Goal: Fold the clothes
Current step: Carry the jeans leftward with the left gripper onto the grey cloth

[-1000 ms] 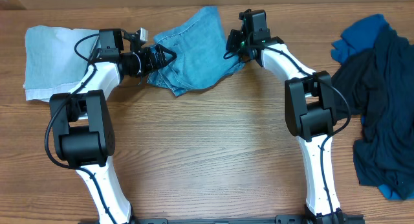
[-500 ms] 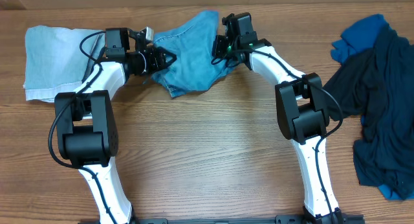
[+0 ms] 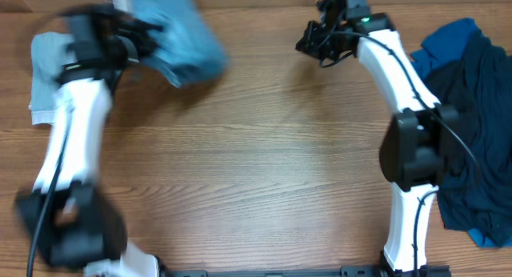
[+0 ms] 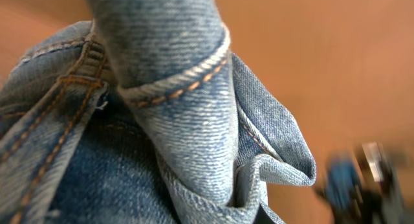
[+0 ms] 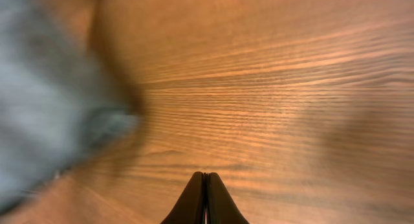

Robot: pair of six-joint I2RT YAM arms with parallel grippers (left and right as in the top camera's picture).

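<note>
left gripper (image 3: 134, 35) gripping jeans (image 3: 186, 46), right gripper (image 5: 206, 198) closed

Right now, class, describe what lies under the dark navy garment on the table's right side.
Royal-blue fabric pokes out from beneath the navy garment at its top and bottom corner. How far it runs underneath is covered.
</note>
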